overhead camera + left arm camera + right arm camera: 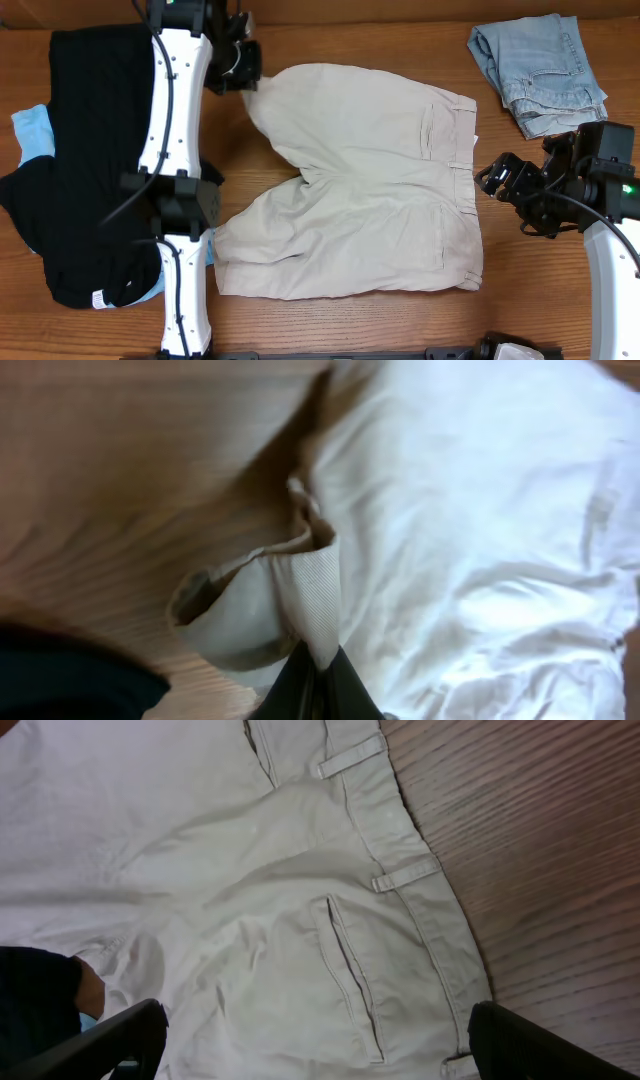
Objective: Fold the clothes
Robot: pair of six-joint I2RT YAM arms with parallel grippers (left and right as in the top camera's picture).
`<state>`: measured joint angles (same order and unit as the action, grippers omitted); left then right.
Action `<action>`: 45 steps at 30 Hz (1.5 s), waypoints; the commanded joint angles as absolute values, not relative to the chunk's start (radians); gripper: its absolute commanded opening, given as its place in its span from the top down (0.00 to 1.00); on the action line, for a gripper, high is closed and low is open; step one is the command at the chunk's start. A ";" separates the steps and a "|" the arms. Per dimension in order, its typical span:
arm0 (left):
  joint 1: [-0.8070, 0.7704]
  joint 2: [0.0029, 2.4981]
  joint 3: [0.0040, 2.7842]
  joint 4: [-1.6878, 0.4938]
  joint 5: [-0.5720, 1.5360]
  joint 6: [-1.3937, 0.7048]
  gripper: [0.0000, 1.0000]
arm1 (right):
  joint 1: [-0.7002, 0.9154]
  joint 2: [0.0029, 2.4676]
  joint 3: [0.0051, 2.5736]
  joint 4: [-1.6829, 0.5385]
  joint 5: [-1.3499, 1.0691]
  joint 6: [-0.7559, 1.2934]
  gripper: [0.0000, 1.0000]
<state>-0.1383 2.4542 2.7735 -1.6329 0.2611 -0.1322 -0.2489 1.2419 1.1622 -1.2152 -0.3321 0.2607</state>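
Observation:
Beige shorts (360,190) lie spread on the wooden table, waistband to the right, legs to the left. My left gripper (246,80) is shut on the hem of the far leg (310,610) and holds it lifted off the wood. My right gripper (492,180) is open and empty, just right of the waistband; its wrist view shows the waistband, belt loops and a back pocket (350,970) between the spread fingers (315,1040).
A black garment (90,150) and a light blue one (32,132) lie piled at the left under my left arm. Folded light denim (538,72) sits at the far right corner.

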 commanded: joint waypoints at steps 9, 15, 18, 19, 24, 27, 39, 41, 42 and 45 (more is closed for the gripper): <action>-0.421 2.492 2.788 -1.608 0.173 -0.070 0.96 | -0.252 1.242 1.188 -1.221 -0.323 0.238 0.00; -0.491 2.532 2.786 -1.603 0.120 -0.070 0.54 | -0.252 1.242 1.188 -1.229 -0.323 0.238 0.00; -0.491 2.531 2.787 -1.591 0.120 -0.067 0.00 | -0.252 1.242 1.188 -1.228 -0.323 0.238 0.00; -0.483 2.524 2.791 -1.586 0.120 -0.067 0.00 | -0.252 1.242 1.188 -1.227 -0.323 0.238 0.00; -0.407 2.503 2.872 -1.586 0.131 -0.106 0.00 | -0.252 1.242 1.188 -1.226 -0.323 0.234 0.00; -0.337 2.502 2.912 -1.591 0.131 -0.127 0.00 | -0.252 1.242 1.188 -1.226 -0.323 0.234 0.00; -0.157 2.531 2.555 -1.507 0.355 -0.145 0.07 | -0.252 1.242 1.188 -1.216 -0.323 0.227 0.00; -0.158 2.531 2.495 -1.452 0.375 -0.140 0.10 | -0.252 1.242 1.188 -1.216 -0.323 0.227 0.00; -0.163 2.531 2.447 -1.400 0.389 -0.134 0.11 | -0.252 1.242 1.188 -1.217 -0.323 0.228 0.00; -0.169 2.531 2.368 -1.316 0.413 -0.135 0.17 | -0.252 1.242 1.188 -1.217 -0.323 0.228 0.00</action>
<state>-0.1589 2.5298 2.4298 -1.3540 0.3424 -0.1535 -0.2489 1.2430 1.1622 -1.2209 -0.3325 0.2348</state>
